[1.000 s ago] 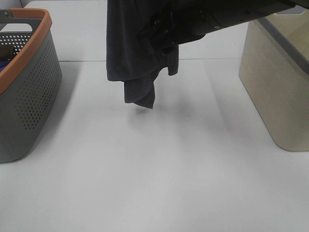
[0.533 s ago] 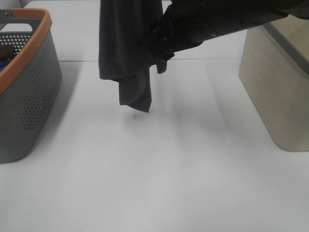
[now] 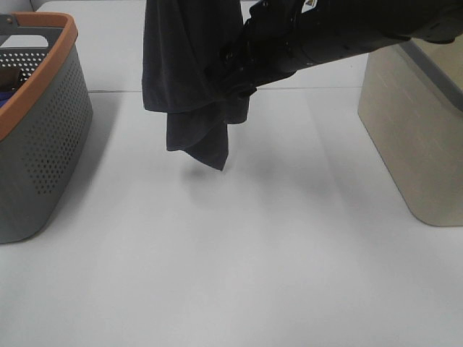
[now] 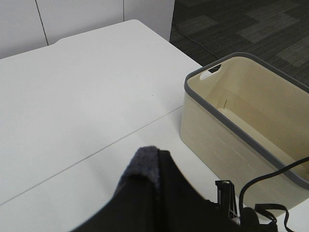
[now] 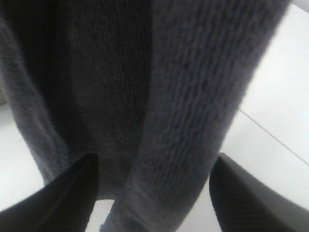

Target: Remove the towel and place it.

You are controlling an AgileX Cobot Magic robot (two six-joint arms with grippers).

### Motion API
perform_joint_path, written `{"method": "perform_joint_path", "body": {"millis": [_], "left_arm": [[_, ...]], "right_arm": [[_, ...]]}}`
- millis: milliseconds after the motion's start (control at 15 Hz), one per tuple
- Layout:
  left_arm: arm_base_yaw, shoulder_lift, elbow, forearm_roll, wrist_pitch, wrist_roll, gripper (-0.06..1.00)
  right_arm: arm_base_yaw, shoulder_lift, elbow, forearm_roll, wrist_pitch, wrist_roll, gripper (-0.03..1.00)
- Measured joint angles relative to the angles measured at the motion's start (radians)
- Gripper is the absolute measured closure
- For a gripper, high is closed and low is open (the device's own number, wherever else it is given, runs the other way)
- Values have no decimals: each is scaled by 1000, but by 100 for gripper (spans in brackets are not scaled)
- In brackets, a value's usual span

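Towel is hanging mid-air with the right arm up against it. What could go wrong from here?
1. The right end effector straddles bunched folds of the towel, jaws open; closing may pinch only one layer.
2. The towel's top leaves the high view, so the upper hold cannot be checked; it could slip.
3. Its lowest corner hangs low over the table and might drag.
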Motion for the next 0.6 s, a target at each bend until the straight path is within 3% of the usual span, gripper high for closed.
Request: {"method": "perform_joint_path", "body": {"millis": [333,600], "left_arm": [[0,0,0,6,0,1,94],[0,0,0,19,0,0,94]], "right_arm": [[0,18,2,-1,-14,1,50],[0,18,4,-1,14,18,55]]}}
